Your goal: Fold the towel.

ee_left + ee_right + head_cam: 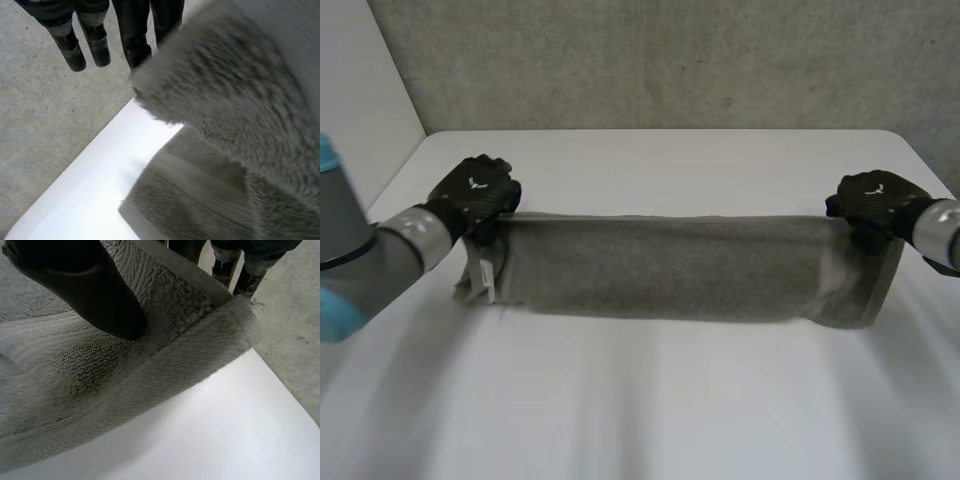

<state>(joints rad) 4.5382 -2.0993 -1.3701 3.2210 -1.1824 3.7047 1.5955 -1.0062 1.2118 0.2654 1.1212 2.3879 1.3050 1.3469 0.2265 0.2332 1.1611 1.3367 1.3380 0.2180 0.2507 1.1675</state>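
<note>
Our right hand [875,203] grips the far right corner of the towel [670,265]: in its wrist view the thumb [95,295] presses down on the pile and the fingers [222,270] back it from the other side, so the cloth is pinched between them. Our left hand [475,195] sits at the far left corner. Its wrist view shows straight fingers [97,47] running behind a raised fold of cloth, with the thumb hidden. Because that corner hangs clear of the layer lying below it, we judge it pinched too. Between the two hands the grey towel stretches as a long band across the middle of the white table [670,160], its far edge lifted and fairly straight, its near part sagging down onto the surface. We take the step in hand to be carrying this held long edge over to meet the other long edge. To do it well we should move both hands at the same height and pace, with enough tension that the edge does not droop in the middle. We should line the corners up over their partners and lay the cloth flat before either pinch lets go. Uneven travel would skew the fold. We count two hands, one towel and one table.
</note>
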